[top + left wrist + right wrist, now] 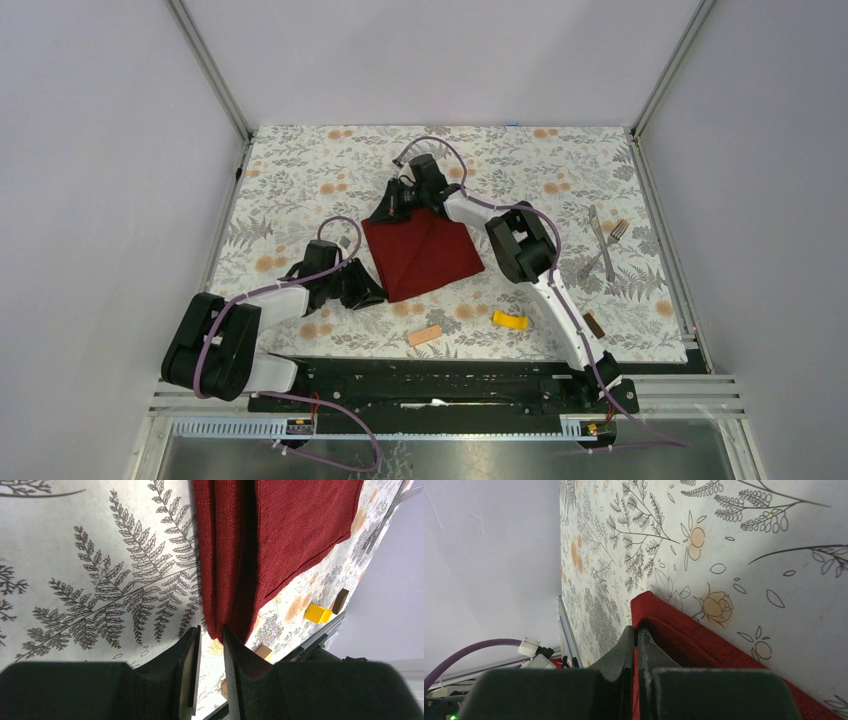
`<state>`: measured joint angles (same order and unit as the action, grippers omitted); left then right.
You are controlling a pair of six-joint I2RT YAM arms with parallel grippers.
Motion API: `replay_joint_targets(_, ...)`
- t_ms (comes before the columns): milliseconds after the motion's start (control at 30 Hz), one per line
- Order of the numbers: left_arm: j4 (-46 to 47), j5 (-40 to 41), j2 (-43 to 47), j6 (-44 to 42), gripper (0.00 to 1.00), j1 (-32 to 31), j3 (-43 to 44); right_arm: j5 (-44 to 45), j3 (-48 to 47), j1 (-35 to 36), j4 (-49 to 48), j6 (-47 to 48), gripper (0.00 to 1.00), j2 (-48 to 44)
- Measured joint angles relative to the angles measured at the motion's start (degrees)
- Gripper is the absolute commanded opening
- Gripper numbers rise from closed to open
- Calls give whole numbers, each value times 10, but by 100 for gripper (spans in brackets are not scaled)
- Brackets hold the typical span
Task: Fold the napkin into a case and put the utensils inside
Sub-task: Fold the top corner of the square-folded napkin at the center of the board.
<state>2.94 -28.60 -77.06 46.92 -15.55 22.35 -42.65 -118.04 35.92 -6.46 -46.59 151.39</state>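
**Left fingers (186, 667) at the near corner, right fingers (623, 652) pinching the far one**

Closest to my left wrist camera, the left fingers sit low on the tabletop (300, 170), parted roughly a fifth of the way. The near-left corner of the napkin (425, 255) points into the mouth of the gap. Printed tabletop shows between the pads, so I judge they have hold of nothing. The right fingers are pressed shut on the napkin's far corner, which rises in a small hump.

The napkin lies mid-tabletop, turned like a diamond and already doubled, with a crease running near to far. The knife (597, 232) and fork (603, 255) lie close together well to the right, untouched.

To fold well, I think I should close the left fingers on all layers of the near corner, or press it flat, before the right ones pull. Otherwise the whole cloth may slide. The far corner should travel low and straight across the crease, with edges matched and no twist. The open side should end up facing right, toward the utensils. I should also stay off the tan block (425, 335) and the yellow block (511, 321) just near of the cloth.
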Motion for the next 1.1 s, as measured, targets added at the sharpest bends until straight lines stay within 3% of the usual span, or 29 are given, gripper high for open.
replay_joint_targets(167,3,-1,-3,-1,27,0,0,1,-11,1,5,-2,0,9)
replay_joint_targets(333,9,-2,-3,-1,27,0,-4,2,-24,1,8,-4,6,15)
replay_joint_targets(467,9,-2,-3,-2,28,0,-4,2,-29,1,10,-6,19,19)
replay_joint_targets(633,8,-2,-1,-1,31,0,-3,1,-39,1,24,-11,43,20)
replay_joint_targets(767,-20,8,23,-4,43,0,-3,-4,-53,1,47,-16,56,12)
replay_joint_targets(967,-94,36,88,-2,49,0,-3,-3,-14,-2,100,27,62,-87)
replay_joint_targets(1100,-157,52,170,1,49,2,4,-7,91,-21,88,68,64,-214)
